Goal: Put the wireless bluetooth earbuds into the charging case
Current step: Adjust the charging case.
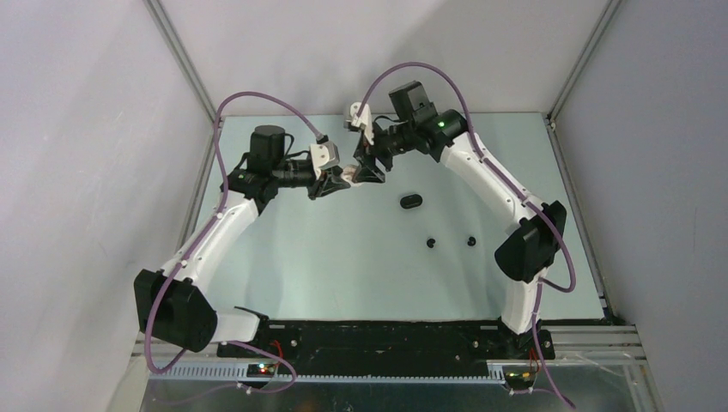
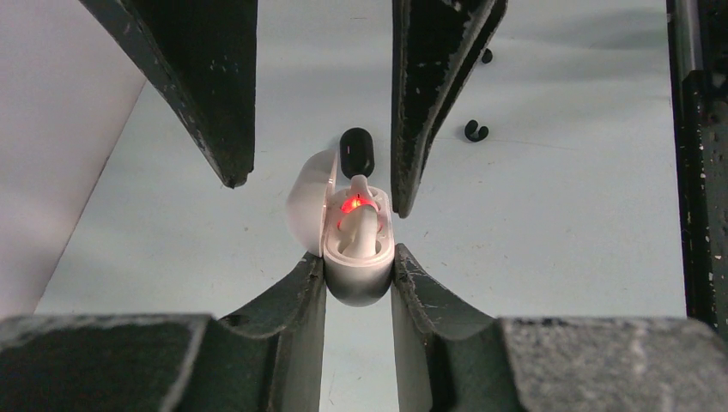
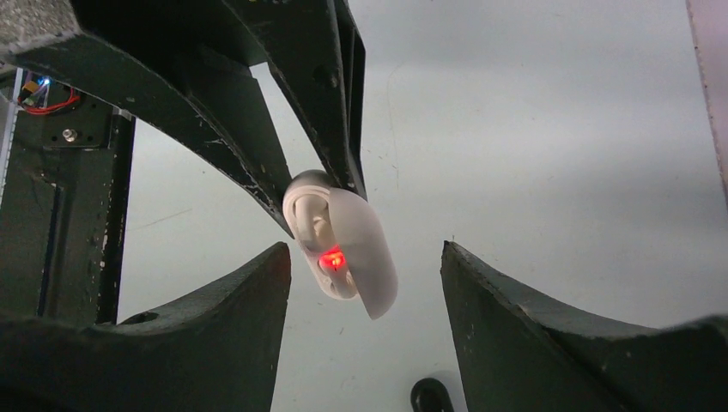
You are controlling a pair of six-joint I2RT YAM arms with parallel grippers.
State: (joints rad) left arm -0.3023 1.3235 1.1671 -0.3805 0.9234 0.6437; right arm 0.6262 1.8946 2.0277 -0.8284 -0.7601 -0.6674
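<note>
So the left gripper (image 2: 358, 262) is clamped on the white case (image 2: 359, 281), holding it up over the table (image 1: 326, 275) with the lid (image 2: 307, 206) flipped open. There's at least one white bud (image 2: 360, 230) sitting inside next to a glowing red light, but I can't tell if the second white one is in there too. The right gripper (image 3: 365, 255) hangs right at the case, jaws wide with nothing in them. I'd call it halfway at best, since the two black buds (image 1: 432, 243) lie loose on the table near the black case (image 1: 411, 201), which looks shut.
</note>
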